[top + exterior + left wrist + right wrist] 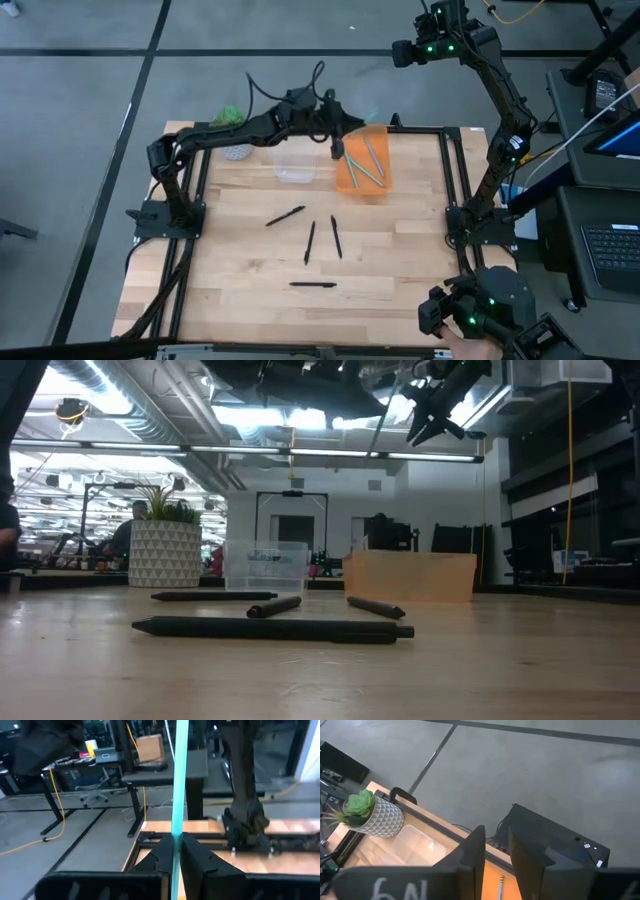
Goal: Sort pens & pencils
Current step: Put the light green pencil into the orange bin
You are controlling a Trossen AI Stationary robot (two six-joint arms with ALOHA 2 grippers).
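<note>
the left gripper (337,150) hangs above the table's far side, between the clear plastic container (294,165) and the orange tray (362,165), its fingers (197,857) pinched on one teal pencil (178,795) that stands upright between them. in the low view that pencil (380,420) slants up under the ceiling lights in the raised gripper (432,422).

three more teal pencils (370,162) lie in the orange tray, two meeting at one end in a V and the third to their right. counted with the one being held, that makes four teal.

four black pens lie on the bare wooden table (400,280), apart from each other: one slanted toward the left side (285,216), two nearly upright in the middle (309,242) and (337,237), and one lying crosswise nearest the front edge (313,284).

the clear container looks empty. a small potted plant (232,125) in a patterned white pot stands at the far left corner.

the right gripper (496,851) is held high beyond the far right corner, its fingers a little apart with nothing between them.
</note>
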